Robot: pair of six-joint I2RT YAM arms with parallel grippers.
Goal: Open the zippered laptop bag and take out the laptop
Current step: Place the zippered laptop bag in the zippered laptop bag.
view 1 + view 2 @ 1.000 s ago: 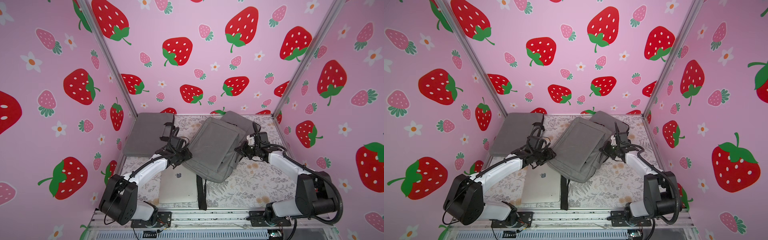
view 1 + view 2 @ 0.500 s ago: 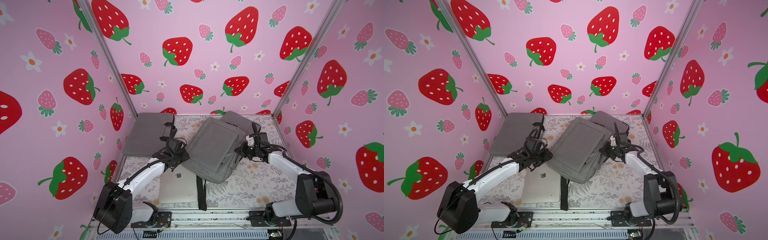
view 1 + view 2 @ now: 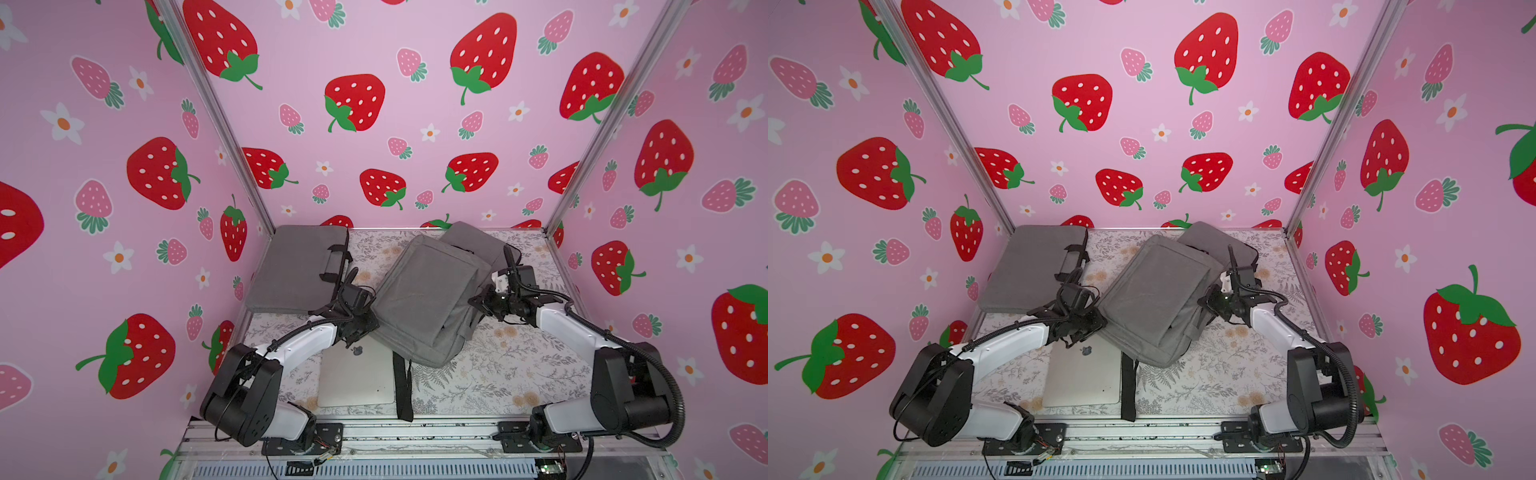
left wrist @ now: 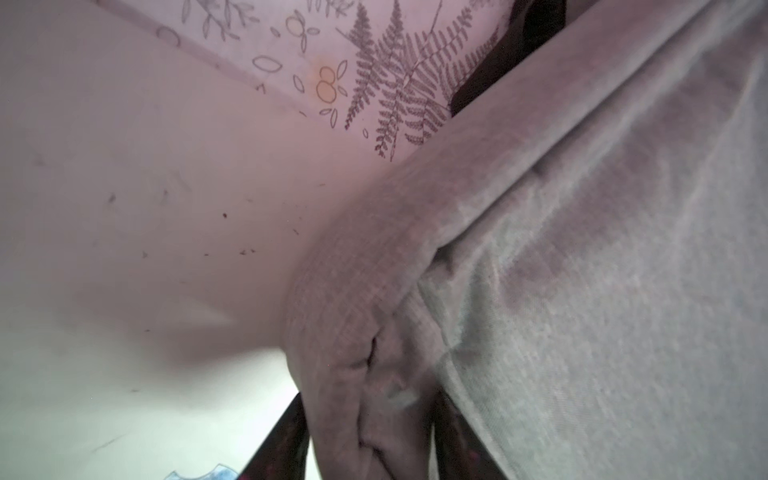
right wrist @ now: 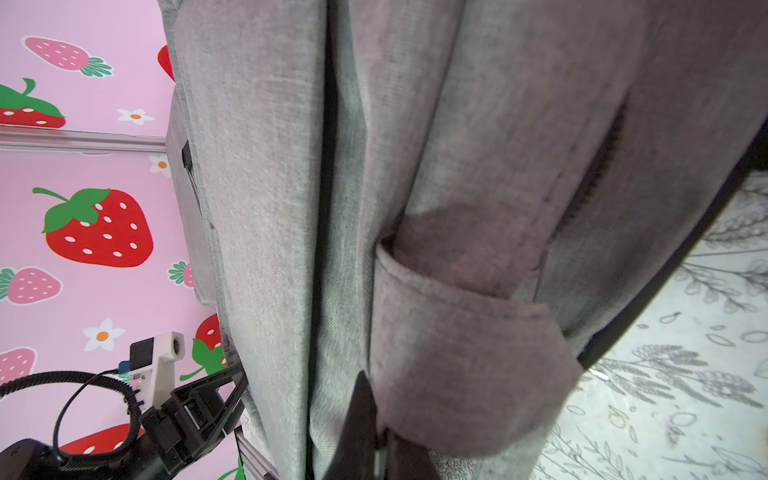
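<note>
Grey bag (image 3: 428, 299) pinched tight by right tool (image 3: 477, 301); left tool (image 3: 371, 327) narrow around bag corner, we cannot tell if it bites. We confirm grip, then lift bag evenly clear of laptop (image 3: 356, 380) beneath left tool.

Tilted grey laptop bag (image 3: 428, 299), silver laptop (image 3: 357, 382) lying outside

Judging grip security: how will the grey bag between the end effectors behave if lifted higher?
Probably floppy: the grey bag bunches at the left end effector. Likely light, since the laptop lies mostly outside it. Its black strap may drag.
</note>
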